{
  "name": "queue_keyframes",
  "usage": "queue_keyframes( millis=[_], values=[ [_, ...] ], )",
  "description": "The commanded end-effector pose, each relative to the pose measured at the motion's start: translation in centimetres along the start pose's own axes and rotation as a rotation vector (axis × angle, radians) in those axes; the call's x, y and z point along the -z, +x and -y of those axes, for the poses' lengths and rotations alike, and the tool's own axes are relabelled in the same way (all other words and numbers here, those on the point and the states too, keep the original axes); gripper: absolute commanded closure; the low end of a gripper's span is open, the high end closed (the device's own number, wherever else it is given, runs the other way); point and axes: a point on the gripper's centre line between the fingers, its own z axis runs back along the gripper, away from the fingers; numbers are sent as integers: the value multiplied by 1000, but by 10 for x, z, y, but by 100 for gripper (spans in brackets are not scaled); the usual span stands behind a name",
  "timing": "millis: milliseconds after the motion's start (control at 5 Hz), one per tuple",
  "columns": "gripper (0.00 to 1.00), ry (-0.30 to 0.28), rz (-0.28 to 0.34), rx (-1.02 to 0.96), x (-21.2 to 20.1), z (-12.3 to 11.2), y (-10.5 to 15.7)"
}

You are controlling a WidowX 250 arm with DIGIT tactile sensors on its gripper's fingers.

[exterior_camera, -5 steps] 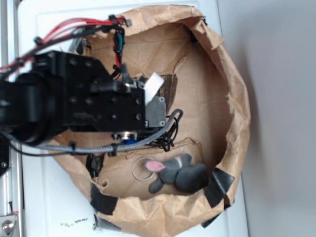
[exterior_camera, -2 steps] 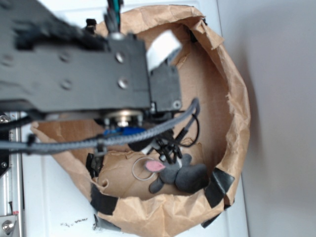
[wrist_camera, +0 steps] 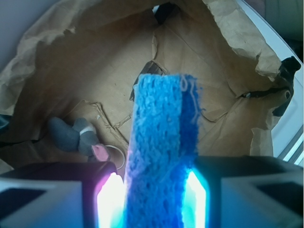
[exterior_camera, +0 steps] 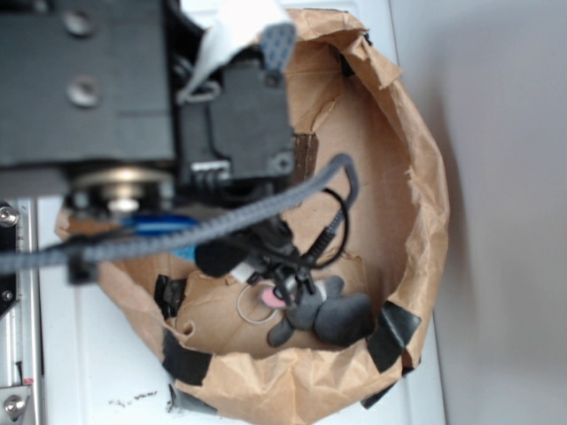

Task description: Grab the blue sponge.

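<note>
A: Wrist view is showing the thin, bright blue sponge pad (wrist_camera: 161, 152) standing up between the two fingers of the black gripper (wrist_camera: 159, 199), which are pinching it on both flat faces. It is hanging free above the crumpled brown paper bag (wrist_camera: 71, 61), touching nothing below.

B: And what is changing?

A: In the exterior view the black arm is filling far more of the picture than a second ago, so it is rising toward the camera. The sponge (exterior_camera: 159, 223) is coming up with it, showing as a blue strip under the wrist, higher than before. I am judging the grab as done; the lift is under way.

B: Anything else moving?

A: No. The grey plush mouse with a pink ear (exterior_camera: 323, 314) is lying in the same spot on the bag floor, a thin metal ring (exterior_camera: 252, 305) beside it.

B: Any writing or brand?

A: None that I am able to read on anything here.
</note>
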Motion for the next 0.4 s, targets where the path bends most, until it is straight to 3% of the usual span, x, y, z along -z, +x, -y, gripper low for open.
queue_keyframes(
  millis=[0,200],
  values=[
    [100,-50,62,-14,-14,-6,9],
    [100,-42,67,-14,-11,-6,9]
  ],
)
